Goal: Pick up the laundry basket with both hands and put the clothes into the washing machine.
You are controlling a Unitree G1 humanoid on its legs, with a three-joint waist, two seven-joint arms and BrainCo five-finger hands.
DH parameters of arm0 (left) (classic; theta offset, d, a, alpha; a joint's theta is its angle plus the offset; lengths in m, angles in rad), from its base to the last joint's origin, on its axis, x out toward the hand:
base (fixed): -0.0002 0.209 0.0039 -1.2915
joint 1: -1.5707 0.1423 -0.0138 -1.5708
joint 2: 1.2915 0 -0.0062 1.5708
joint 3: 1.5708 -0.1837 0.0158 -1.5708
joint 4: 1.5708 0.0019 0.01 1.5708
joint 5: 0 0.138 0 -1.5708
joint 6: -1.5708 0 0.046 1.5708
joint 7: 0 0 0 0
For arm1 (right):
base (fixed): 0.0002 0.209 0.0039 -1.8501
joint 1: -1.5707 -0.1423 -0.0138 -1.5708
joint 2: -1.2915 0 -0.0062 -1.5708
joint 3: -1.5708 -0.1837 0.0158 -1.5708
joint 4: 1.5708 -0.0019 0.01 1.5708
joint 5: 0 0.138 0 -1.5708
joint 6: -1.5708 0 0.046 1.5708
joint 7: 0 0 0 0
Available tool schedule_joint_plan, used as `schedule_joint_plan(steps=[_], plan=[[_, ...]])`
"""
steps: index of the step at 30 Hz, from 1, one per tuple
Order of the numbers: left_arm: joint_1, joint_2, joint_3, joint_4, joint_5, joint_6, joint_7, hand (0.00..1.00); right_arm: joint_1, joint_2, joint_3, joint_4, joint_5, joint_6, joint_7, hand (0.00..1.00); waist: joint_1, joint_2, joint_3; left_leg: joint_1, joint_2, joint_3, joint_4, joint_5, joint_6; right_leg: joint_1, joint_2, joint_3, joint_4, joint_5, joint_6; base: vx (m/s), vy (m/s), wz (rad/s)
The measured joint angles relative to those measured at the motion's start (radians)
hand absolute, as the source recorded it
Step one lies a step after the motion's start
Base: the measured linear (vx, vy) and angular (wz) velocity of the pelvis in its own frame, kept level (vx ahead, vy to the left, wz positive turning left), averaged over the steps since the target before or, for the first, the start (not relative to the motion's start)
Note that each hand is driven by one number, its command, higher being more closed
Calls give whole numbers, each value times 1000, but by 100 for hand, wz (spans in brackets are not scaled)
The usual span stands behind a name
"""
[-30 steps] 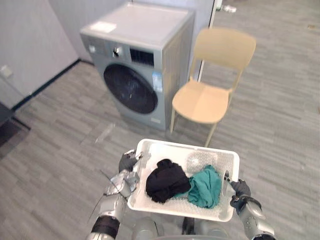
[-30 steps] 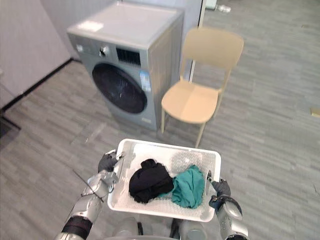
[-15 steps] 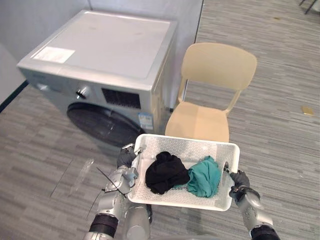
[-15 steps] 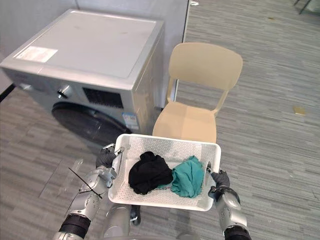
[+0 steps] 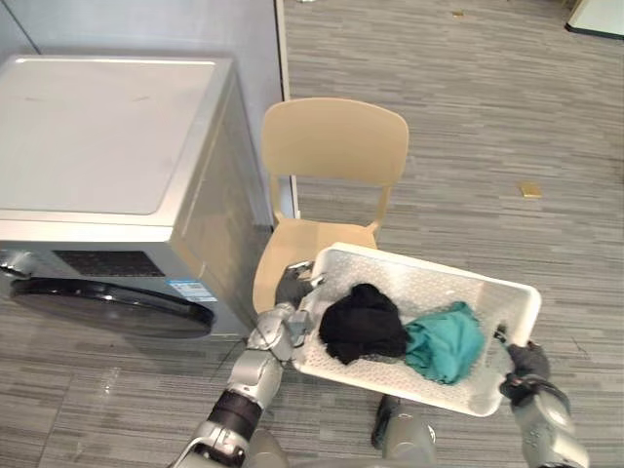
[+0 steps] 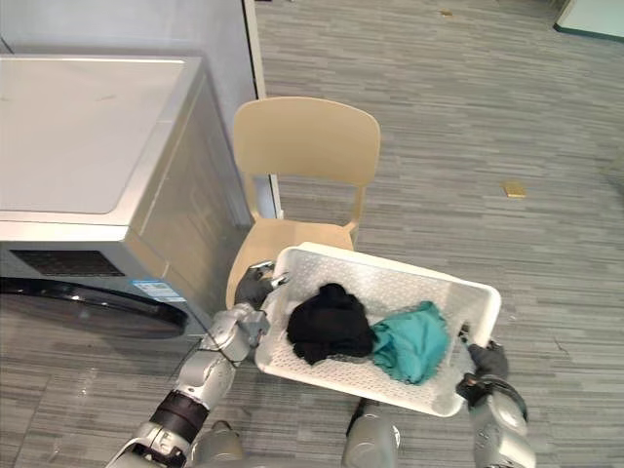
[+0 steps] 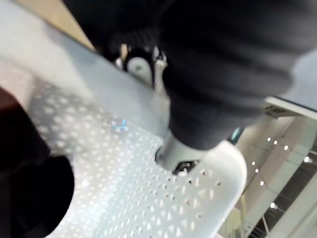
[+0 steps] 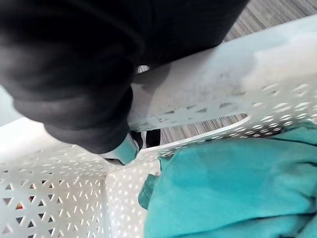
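- Gripping the two short ends of a white perforated laundry basket point(image 5: 429, 290), both hands hold it up off the floor, close in front of the robot.
- At the basket's left end, the left hand point(image 5: 286, 297) has its fingers curled over the rim. Its wrist view shows a silver-tipped black finger hooked into the slot in the perforated wall.
- At the right end, the right hand point(image 5: 525, 368) is clamped on the rim in the same way. In its wrist view, a dark-tipped finger is tucked under the rim at the handle slot.
- Inside the basket lie two pieces of clothing, touching each other. A crumpled black garment point(image 5: 363, 322) lies toward the left hand and a teal garment point(image 5: 446, 341) toward the right hand.
- The basket sits skewed in the head views, with its left end over the front of a chair seat.
- Just beyond the basket stands a beige plastic chair point(image 5: 334, 146), its seat facing the robot and its backrest upright.
- Just beside the chair, to the left, stands a silver-grey front-loading washing machine point(image 5: 93, 132). Its flat top is in plain sight and its dark round door point(image 5: 107, 302) is at the front.
- A pale wall panel point(image 5: 156, 24) rises behind the machine.
- Grey plank flooring point(image 5: 468, 117) stretches away past the chair, with a small tan object point(image 5: 529, 189) lying on it well to the right.
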Motion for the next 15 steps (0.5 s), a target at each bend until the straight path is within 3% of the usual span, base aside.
schedule_joint_plan(steps=[3,8,10,15], plan=[[-62,-2,-5,20,1,-5,2,100,-62,-77,20,4,3,1,10,100,2,3,5,-42,6,-26,-5,13,-2,-16,3,-28,0,-2,0,42,-46,19],[-234,97,113,64,-10,-47,35,100,-401,-177,204,97,16,0,-6,100,20,-1,102,-111,-2,-38,-7,55,-1,-86,-3,-35,1,22,-24,-90,-1,3],[-293,159,146,69,-12,-56,56,100,-496,-186,275,97,26,1,-28,100,57,-2,136,-143,-20,-28,-8,67,6,-132,-20,-18,9,36,-24,-111,24,-7],[-341,233,161,70,-12,-59,73,100,-563,-186,324,97,25,12,-37,100,66,-7,201,-180,-46,-30,29,67,6,-139,-52,-19,3,60,-15,-64,54,11]])
